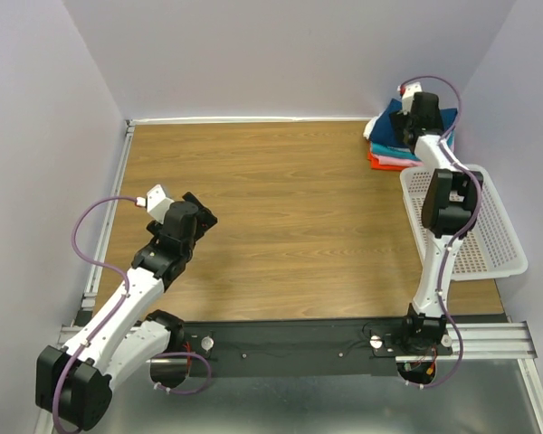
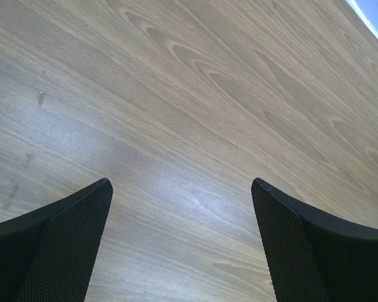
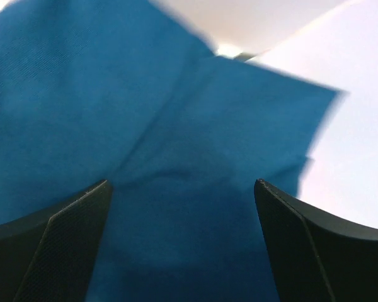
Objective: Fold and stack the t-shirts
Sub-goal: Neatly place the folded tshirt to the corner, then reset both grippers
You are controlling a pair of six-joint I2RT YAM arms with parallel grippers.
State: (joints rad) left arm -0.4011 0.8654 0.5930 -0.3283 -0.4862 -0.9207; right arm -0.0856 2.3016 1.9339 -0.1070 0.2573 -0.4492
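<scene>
Wood-grain table [image 1: 281, 226] seen from above fills most of the top view, w/ pale lilac walls [image 1: 253, 54] on three sides. Two white-and-black robot arms rise from a black rail [image 1: 299, 339] at the near edge. The left arm [image 1: 131, 303] bends in over the table's left part, a purple cable [image 1: 86, 235] looping beside it. The right arm [image 1: 439, 226] stretches far out along the right edge toward the far right corner. A white perforated basket [image 1: 502, 244] sits at the right edge, appearing to reach partly past the table, w/ the right arm crossing over its left side. In the far right corner lies the stack of t-shirts [image 1: 386, 154], folded: a blue tee [image 3: 176, 138] on top, then thin edges of white, teal, pink and orange-red at the bottom. The right gripper [image 3: 181, 185] hangs directly over the stack. In its wrist cam the two black fingers [image 3: 63, 245] stand wide apart, w/ only the blue cloth showing btwn them, softly creased, one corner against the pale wall. Can't tell if the fingertips touch the cloth. The left gripper [image 2: 181, 185] is also spread wide, holding nothing, its mesh-textured pads [image 2: 57, 245] over bare wood, well apart from the stack.
</scene>
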